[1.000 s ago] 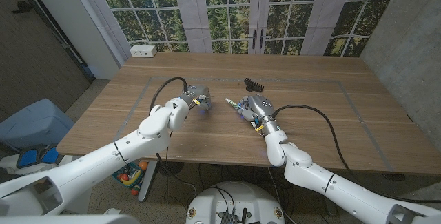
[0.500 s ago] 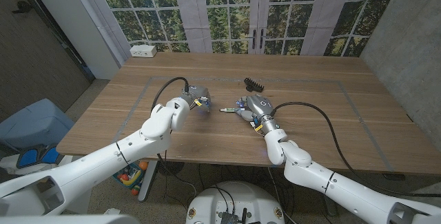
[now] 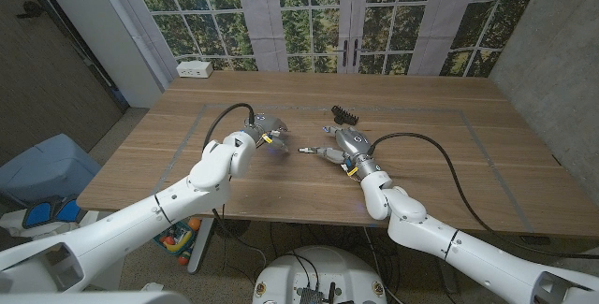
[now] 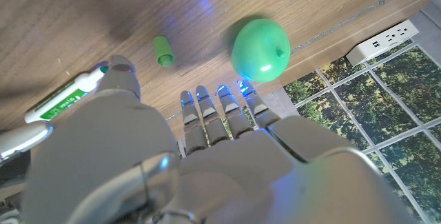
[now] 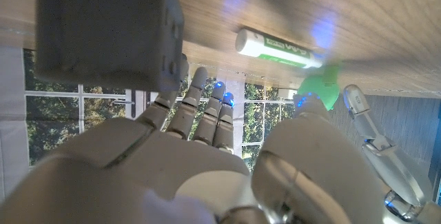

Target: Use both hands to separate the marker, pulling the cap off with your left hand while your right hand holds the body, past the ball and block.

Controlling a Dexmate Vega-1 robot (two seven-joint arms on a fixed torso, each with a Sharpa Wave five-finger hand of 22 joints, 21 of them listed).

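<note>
The white marker body with its green label lies uncapped on the wooden table, between my two hands. It also appears in the right wrist view and the left wrist view. Its green cap lies loose on the wood beside the green ball. My left hand hovers over cap and ball with its fingers spread and nothing in them. My right hand stands just right of the marker body, fingers apart and off it. The dark block sits behind my right hand.
A white power strip lies at the table's far left edge, also seen in the left wrist view. Black cables run from both wrists across the table. A blue bin stands on the floor at the left.
My right hand has lowered the marker body to the table, let it go and drawn back a little to the right. My left hand has hardly moved.
</note>
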